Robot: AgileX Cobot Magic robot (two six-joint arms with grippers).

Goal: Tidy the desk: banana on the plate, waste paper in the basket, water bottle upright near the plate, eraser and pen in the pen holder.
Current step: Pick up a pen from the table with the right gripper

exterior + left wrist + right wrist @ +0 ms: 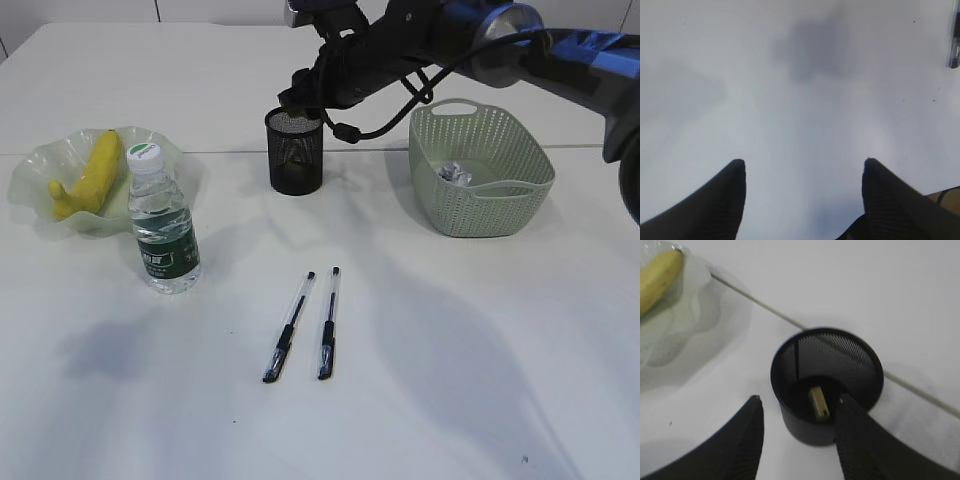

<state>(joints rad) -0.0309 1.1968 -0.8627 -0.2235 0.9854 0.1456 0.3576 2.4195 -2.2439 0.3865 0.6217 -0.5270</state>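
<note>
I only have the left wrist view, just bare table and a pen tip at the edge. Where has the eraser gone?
Observer: The eraser lies at the bottom of the black mesh pen holder; the right wrist view looks straight down into it.
Operator: Is the right gripper holding anything?
Observer: No, the right gripper is open and empty above the holder.
Operator: How many pens are left out?
Observer: Two pens lie side by side on the table in front of the holder.
Operator: And the bottle?
Observer: The water bottle stands upright beside the plate, which holds the banana.
</note>
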